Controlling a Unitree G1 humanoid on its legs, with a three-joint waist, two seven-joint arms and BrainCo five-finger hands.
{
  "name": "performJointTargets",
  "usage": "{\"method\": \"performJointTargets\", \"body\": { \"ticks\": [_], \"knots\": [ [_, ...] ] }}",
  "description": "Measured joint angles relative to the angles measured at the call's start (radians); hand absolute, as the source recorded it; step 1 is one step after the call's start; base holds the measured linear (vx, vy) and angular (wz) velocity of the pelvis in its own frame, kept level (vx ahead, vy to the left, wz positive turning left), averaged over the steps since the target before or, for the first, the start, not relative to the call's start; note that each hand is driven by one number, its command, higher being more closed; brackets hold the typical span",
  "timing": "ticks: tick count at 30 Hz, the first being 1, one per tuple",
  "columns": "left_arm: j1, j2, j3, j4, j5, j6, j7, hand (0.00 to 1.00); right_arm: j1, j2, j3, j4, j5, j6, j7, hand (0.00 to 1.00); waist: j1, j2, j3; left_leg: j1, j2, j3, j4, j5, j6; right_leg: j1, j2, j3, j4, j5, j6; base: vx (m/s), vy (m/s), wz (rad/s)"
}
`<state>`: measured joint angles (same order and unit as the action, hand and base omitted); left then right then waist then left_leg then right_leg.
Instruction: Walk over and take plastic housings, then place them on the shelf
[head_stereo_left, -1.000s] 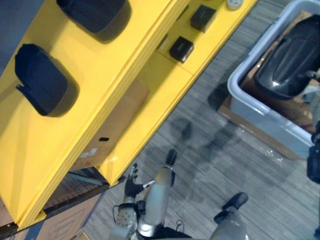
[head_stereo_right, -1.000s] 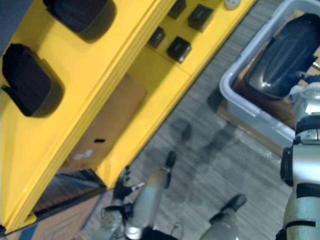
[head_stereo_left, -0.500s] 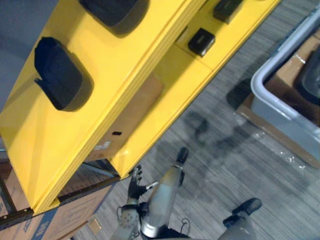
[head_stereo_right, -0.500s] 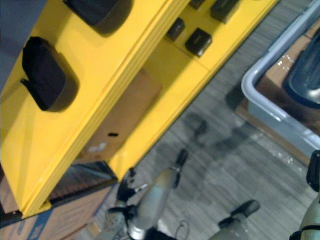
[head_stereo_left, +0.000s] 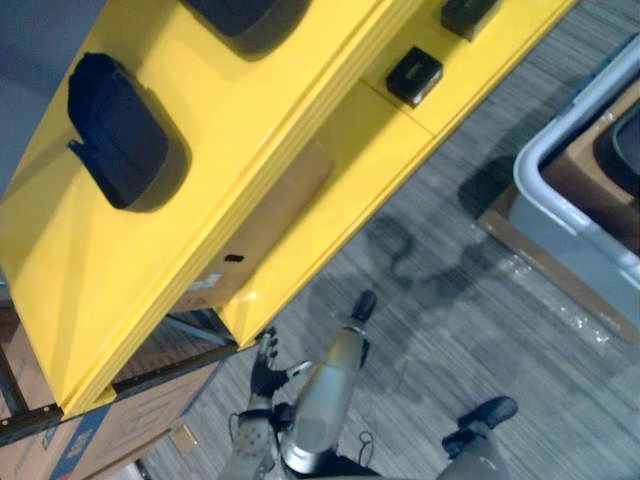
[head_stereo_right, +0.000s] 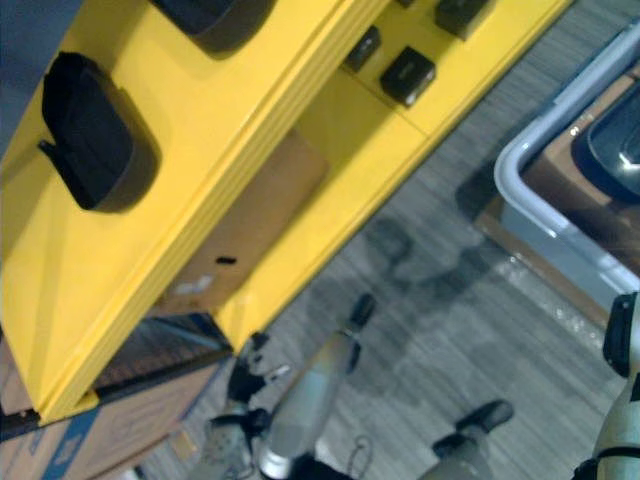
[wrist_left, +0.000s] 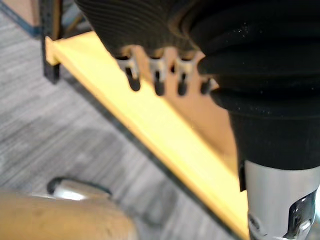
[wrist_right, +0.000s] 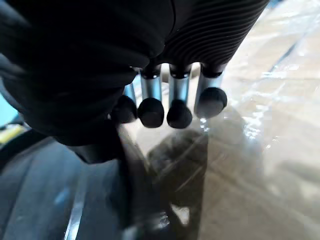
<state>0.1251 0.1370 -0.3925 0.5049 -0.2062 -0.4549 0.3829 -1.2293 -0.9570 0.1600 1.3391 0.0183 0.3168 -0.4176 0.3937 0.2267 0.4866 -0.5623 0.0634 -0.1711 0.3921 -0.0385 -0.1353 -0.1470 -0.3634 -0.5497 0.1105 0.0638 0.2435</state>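
Note:
In the right wrist view my right hand (wrist_right: 172, 107) is curled at the rim of a glossy black plastic housing (wrist_right: 55, 200), its dark fingertips in a row over the edge. That housing (head_stereo_right: 618, 148) lies in a grey bin (head_stereo_right: 520, 165) at the far right. On the top board of the yellow shelf (head_stereo_left: 300, 90) rest two more black housings, one (head_stereo_left: 115, 130) at the left and one (head_stereo_left: 245, 12) cut off by the upper edge. My left hand (head_stereo_left: 265, 372) hangs open and empty low beside the shelf's corner, fingers (wrist_left: 157, 82) straight.
Small black boxes (head_stereo_left: 413, 75) sit on the shelf's lower board. A cardboard box (head_stereo_left: 265, 225) is tucked under the shelf, another (head_stereo_left: 110, 430) stands on the floor at lower left. The bin rests on flat cardboard (head_stereo_left: 545, 265). Grey striped floor (head_stereo_left: 480, 330) lies between shelf and bin.
The whole view has swung towards the shelf, so the bin now sits further right and partly out of the picture. My left hand hangs as before.

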Motion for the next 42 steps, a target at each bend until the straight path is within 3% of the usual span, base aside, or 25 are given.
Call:
{"method": "performJointTargets", "body": {
  "ticks": [5,10,15,23,27,30,33,36,42],
  "knots": [
    [0.021,0.014,0.025,-0.142,0.059,0.007,0.030,0.00,-0.006,0.035,0.012,-0.038,-0.050,-0.148,-0.079,1.00,-0.037,-0.054,0.036,0.057,0.018,0.025,-0.006,0.000,0.000,0.040,0.006,0.000,-0.002,0.012,-0.016,-0.06,0.001,-0.13],
    [0.019,0.030,0.067,-0.223,0.110,0.015,0.039,0.00,0.047,0.103,0.023,-0.085,-0.076,-0.226,-0.139,1.00,-0.082,-0.094,0.038,0.117,0.035,0.051,-0.037,0.007,-0.008,0.064,0.013,0.023,-0.002,0.012,-0.018,-0.08,-0.007,-0.20],
    [-0.049,0.095,0.072,-0.271,0.201,0.049,0.048,0.00,0.145,0.199,0.022,-0.150,-0.104,-0.247,-0.191,1.00,-0.134,-0.167,0.022,0.198,0.074,0.083,-0.130,0.050,-0.027,0.076,0.042,0.056,-0.014,0.014,-0.034,-0.05,-0.060,-0.20],
    [-0.211,0.095,0.088,-0.303,0.201,0.077,0.043,0.00,0.185,0.263,0.022,-0.239,-0.151,-0.254,-0.253,1.00,-0.195,-0.186,0.012,0.270,0.115,0.126,-0.228,0.100,-0.044,0.075,0.076,0.094,-0.037,0.031,-0.056,-0.04,-0.038,-0.17],
    [-0.281,0.095,0.065,-0.297,0.139,0.116,0.036,0.00,0.213,0.319,0.022,-0.321,-0.158,-0.272,-0.310,1.00,-0.213,-0.215,-0.005,0.298,0.136,0.130,-0.297,0.138,-0.057,0.075,0.101,0.099,-0.058,0.039,-0.067,-0.02,-0.051,-0.07],
    [-0.349,0.092,0.056,-0.242,0.120,0.170,0.028,0.00,0.277,0.382,0.022,-0.497,-0.205,-0.317,-0.349,1.00,-0.231,-0.258,-0.031,0.344,0.145,0.167,-0.349,0.156,-0.058,0.076,0.105,0.125,-0.064,0.041,-0.069,0.01,-0.035,-0.26],
    [-0.423,0.089,0.056,-0.211,-0.058,0.233,-0.058,0.00,0.386,0.455,0.018,-0.728,-0.279,-0.373,-0.384,1.00,-0.274,-0.314,-0.087,0.383,0.148,0.206,-0.376,0.157,-0.060,0.078,0.105,0.156,-0.072,0.042,-0.067,0.03,-0.016,-0.26],
    [-0.458,0.071,0.055,-0.159,-0.221,0.297,-0.120,0.00,0.506,0.513,0.018,-0.912,-0.336,-0.411,-0.390,1.00,-0.312,-0.348,-0.164,0.431,0.151,0.250,-0.412,0.159,-0.063,0.080,0.106,0.194,-0.080,0.042,-0.066,0.05,-0.011,-0.34],
    [-0.491,-0.028,0.055,-0.077,-0.396,0.354,-0.152,0.00,0.675,0.574,0.014,-1.109,-0.398,-0.467,-0.360,1.00,-0.378,-0.319,-0.263,0.520,0.154,0.299,-0.471,0.167,-0.069,0.116,0.111,0.224,-0.100,0.043,-0.062,0.02,-0.016,-0.21]
  ]
}}
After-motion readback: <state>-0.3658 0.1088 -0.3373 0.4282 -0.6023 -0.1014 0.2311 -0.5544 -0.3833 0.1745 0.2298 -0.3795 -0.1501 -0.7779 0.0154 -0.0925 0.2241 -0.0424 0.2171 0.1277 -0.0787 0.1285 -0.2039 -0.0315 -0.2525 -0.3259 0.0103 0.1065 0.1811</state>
